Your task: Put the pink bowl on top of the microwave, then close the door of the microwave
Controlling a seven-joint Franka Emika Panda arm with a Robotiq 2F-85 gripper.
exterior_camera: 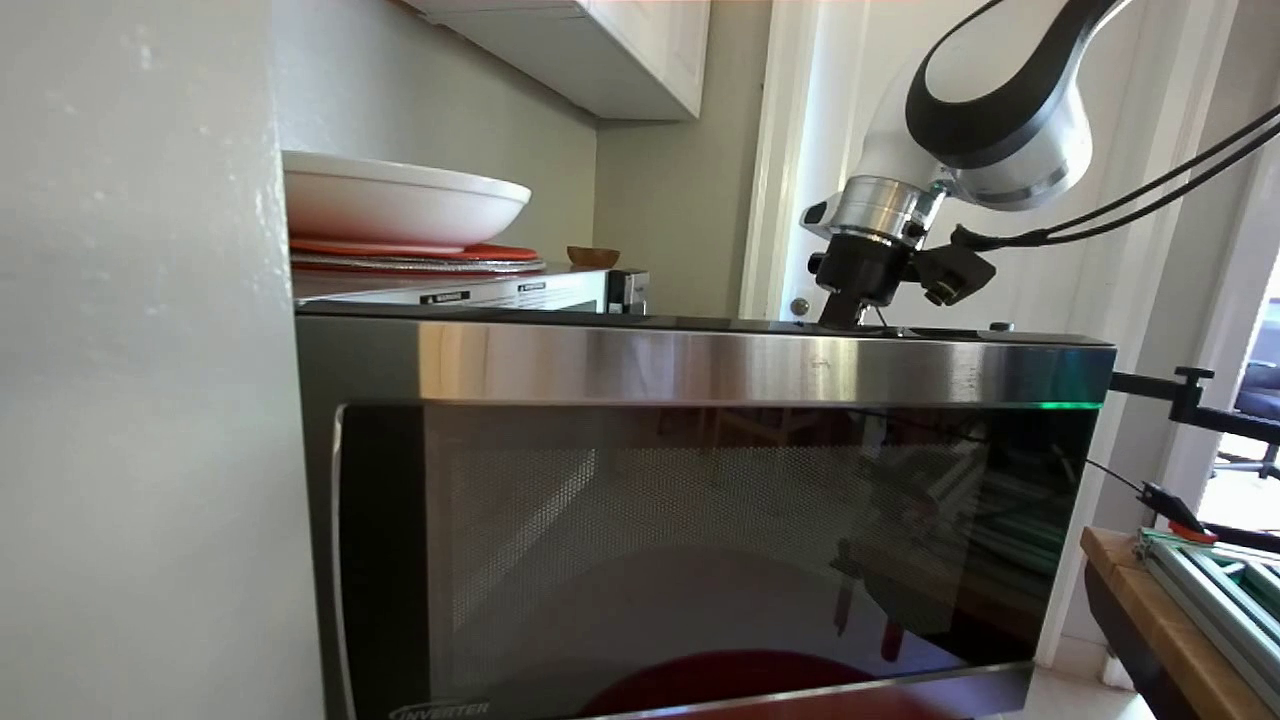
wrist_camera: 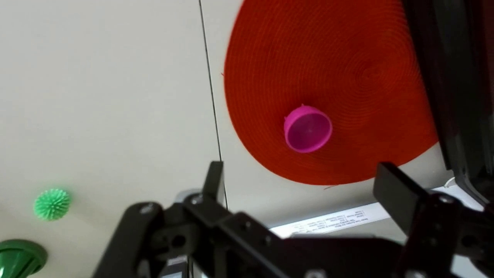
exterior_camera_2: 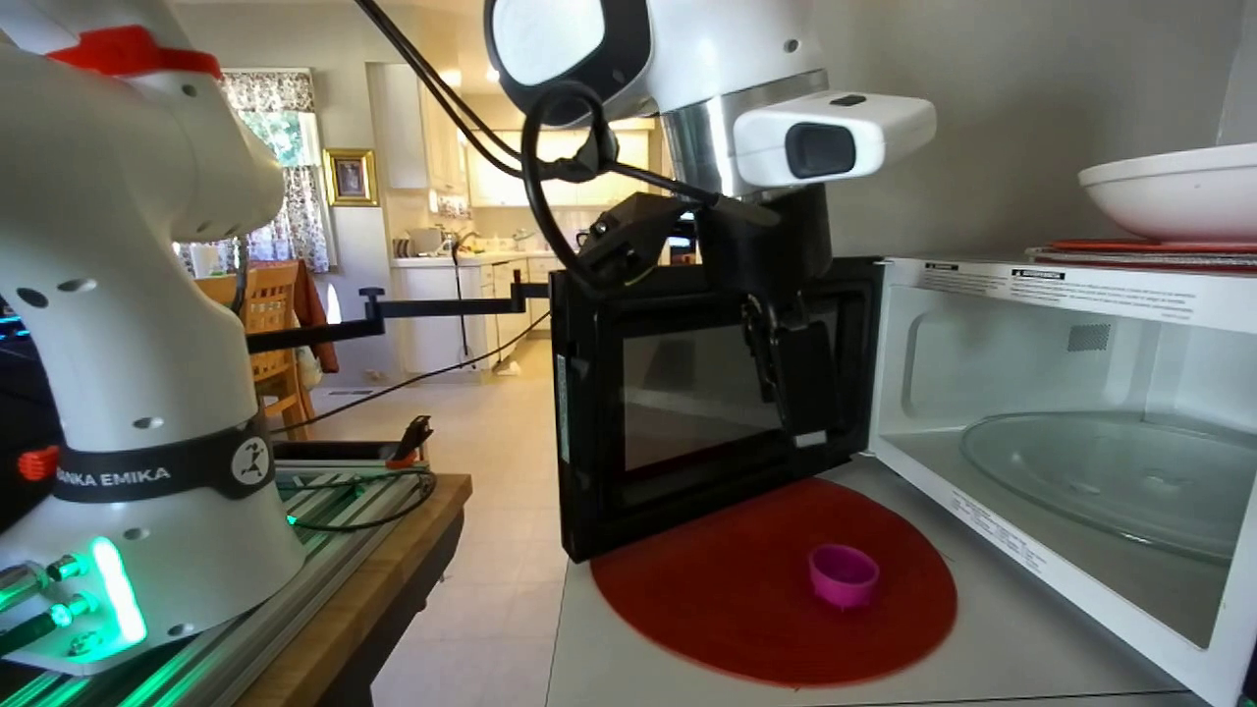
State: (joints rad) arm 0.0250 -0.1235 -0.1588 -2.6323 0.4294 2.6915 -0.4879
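My gripper (wrist_camera: 299, 170), spread and empty, higher than the red mat (wrist_camera: 335, 58); the pink bowl (wrist_camera: 308, 129) upright on it; I should centre over the bowl, then descend clear of the microwave door (exterior_camera_2: 697, 398) at the mat's side.

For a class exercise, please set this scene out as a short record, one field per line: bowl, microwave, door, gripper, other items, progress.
Pink bowl: upright on the round red mat
Microwave: glass turntable inside; on top, a white dish resting on flat red pieces
Microwave door: open
Gripper: open, holding nothing
Green spiky ball: on the light surface, apart from the mat
Progress: neither step done yet
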